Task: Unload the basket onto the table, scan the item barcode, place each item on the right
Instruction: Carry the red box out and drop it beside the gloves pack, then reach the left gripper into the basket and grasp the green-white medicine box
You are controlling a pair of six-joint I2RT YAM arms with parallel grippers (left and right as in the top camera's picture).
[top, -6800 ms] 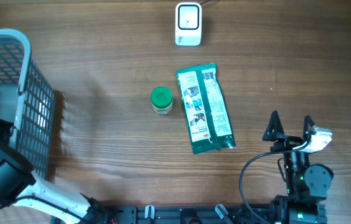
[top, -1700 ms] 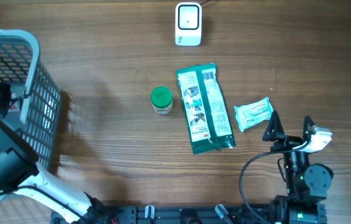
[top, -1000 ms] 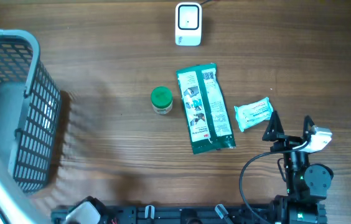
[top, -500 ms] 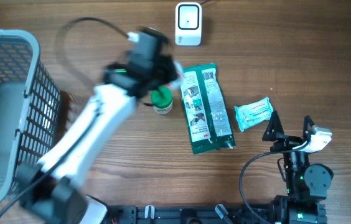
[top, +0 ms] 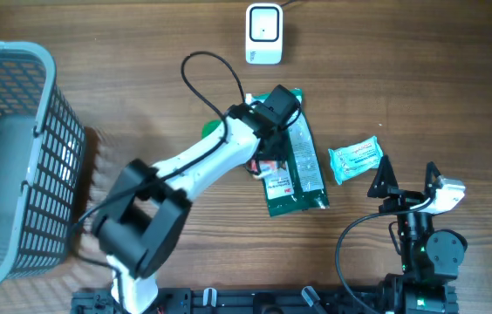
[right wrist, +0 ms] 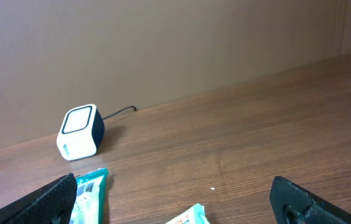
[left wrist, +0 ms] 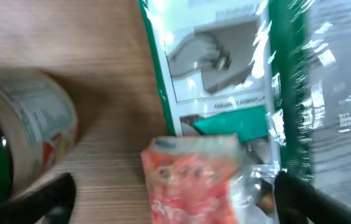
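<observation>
**Left pincer apart over the red packet, right pincer idle**

Nearest the robot's edge of the desk (top: 141, 96), the right pincer (top: 407, 167) stood with its two fingers spread wide and nothing between them, pointing out across the wood. Just beyond its left fingertip lay a small white-and-green packet (top: 355, 160), tilted and apart from everything else.

To the left of that lay a long green bag (top: 303, 170), flat on the desk. The left arm reached in from the near left corner and ended above this bag. In the wrist view the left pincer (left wrist: 178, 200) had its fingers (left wrist: 45, 200) far apart, clamped on nothing. The red packet (left wrist: 194, 168) lay loose between them, resting on the lower part of the green bag. A green-lidded jar (left wrist: 20, 143) stood just beside the bag's left edge, mostly hidden under the arm from overhead.

A grey mesh basket (top: 41, 157) occupied the left side. At the far edge sat the white barcode scanner (top: 263, 33), well apart from the red packet.
</observation>
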